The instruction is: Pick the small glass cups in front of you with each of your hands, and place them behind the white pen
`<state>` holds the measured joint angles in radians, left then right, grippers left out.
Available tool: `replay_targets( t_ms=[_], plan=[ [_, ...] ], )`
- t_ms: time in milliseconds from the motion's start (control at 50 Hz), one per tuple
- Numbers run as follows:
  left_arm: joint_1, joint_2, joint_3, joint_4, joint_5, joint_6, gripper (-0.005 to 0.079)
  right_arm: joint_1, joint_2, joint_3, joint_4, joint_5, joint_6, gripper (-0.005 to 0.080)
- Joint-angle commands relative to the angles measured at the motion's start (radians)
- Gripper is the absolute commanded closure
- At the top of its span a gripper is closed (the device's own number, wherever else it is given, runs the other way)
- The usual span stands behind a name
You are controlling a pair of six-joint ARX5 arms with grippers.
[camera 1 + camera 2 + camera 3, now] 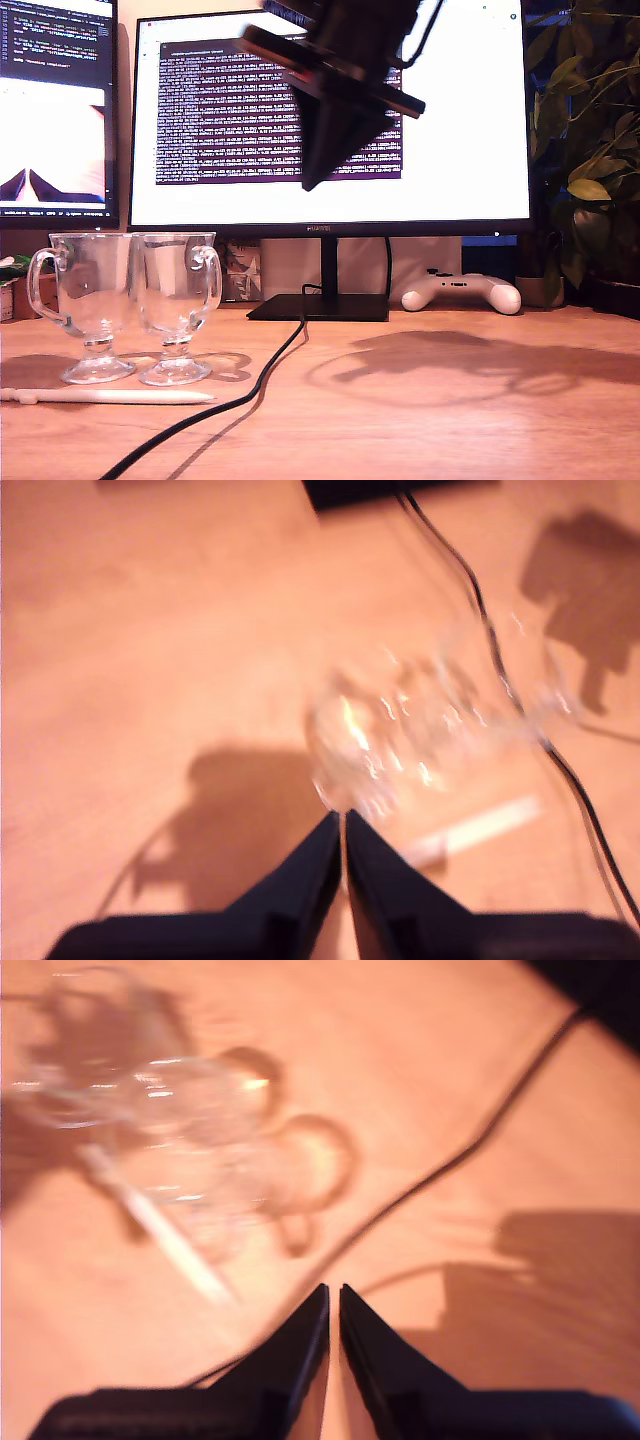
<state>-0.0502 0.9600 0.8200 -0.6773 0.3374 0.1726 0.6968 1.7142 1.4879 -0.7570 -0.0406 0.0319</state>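
Fingers [330, 860] pressed together, empty; both cups [90, 300] apparently behind white pen [110, 396].

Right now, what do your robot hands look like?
My first gripper has two dark, almost black fingers shaped like long pointed wedges. My second gripper looks just the same. In the exterior view, an arm's gripper shows as a black pointed wedge under a flat dark bar, with a black cable running up from it. I see no markings; the pictures are blurry.
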Motion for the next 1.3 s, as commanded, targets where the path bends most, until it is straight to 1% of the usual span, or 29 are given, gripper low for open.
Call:
replay_targets(
  t_ms=[0, 80, 220, 300, 420, 440, 520, 540, 580, 620, 680, 780, 860, 880, 1020, 1060, 1280],
  plan=[
    [0.031, -0.011, -0.08, 0.016, 0.033, 0.012, 0.0761, -0.038, -0.004, -0.046, 0.021, 0.006, -0.002, 0.0762],
    [0.071, -0.026, -0.117, 0.04, 0.063, 0.01, 0.0761, -0.078, -0.024, -0.093, 0.057, 0.006, 0.001, 0.0762],
    [0.14, -0.047, -0.127, 0.111, 0.109, -0.054, 0.0761, -0.126, -0.084, -0.229, 0.202, 0.006, 0.032, 0.0762],
    [0.155, -0.057, -0.129, 0.153, 0.14, -0.068, 0.0761, -0.152, -0.128, -0.308, 0.28, 0.006, 0.039, 0.0762],
    [0.157, -0.068, -0.148, 0.267, 0.14, -0.08, 0.0761, -0.174, -0.184, -0.411, 0.39, 0.008, 0.048, 0.0762],
    [0.157, -0.071, -0.154, 0.282, 0.14, -0.097, 0.0761, -0.177, -0.196, -0.425, 0.413, 0.009, 0.049, 0.0762],
    [0.157, -0.082, -0.18, 0.326, 0.129, -0.107, 0.0761, -0.186, -0.234, -0.483, 0.469, 0.049, 0.052, 0.0762],
    [0.157, -0.084, -0.188, 0.333, 0.125, -0.119, 0.0761, -0.188, -0.244, -0.5, 0.483, 0.085, 0.057, 0.0762],
    [0.157, -0.085, -0.203, 0.344, 0.114, -0.119, 0.0761, -0.194, -0.263, -0.528, 0.509, 0.12, 0.068, 0.0762],
    [0.157, -0.085, -0.222, 0.361, 0.083, -0.121, 0.0761, -0.201, -0.279, -0.552, 0.533, 0.151, 0.08, 0.0762],
    [0.157, -0.092, -0.259, 0.39, 0.052, -0.137, 0.0761, -0.215, -0.301, -0.593, 0.57, 0.168, 0.102, 0.0762],
    [0.157, -0.099, -0.325, 0.441, 0.023, -0.174, 0.0761, -0.234, -0.325, -0.647, 0.604, 0.187, 0.112, 0.0762],
    [0.157, -0.104, -0.372, 0.479, 0.008, -0.174, 0.0761, -0.242, -0.334, -0.685, 0.632, 0.21, 0.127, 0.0762],
    [0.157, -0.105, -0.385, 0.486, 0.003, -0.193, 0.0761, -0.242, -0.336, -0.694, 0.637, 0.216, 0.13, 0.0762],
    [0.157, -0.111, -0.451, 0.535, -0.025, -0.203, 0.0761, -0.258, -0.36, -0.755, 0.657, 0.296, 0.153, 0.0762],
    [0.157, -0.111, -0.469, 0.552, -0.027, -0.227, 0.0761, -0.269, -0.367, -0.769, 0.657, 0.302, 0.152, 0.0762],
    [0.155, -0.117, -0.544, 0.621, -0.043, -0.229, 0.0761, -0.305, -0.445, -0.867, 0.691, 0.306, 0.151, 0.0762]
  ],
)
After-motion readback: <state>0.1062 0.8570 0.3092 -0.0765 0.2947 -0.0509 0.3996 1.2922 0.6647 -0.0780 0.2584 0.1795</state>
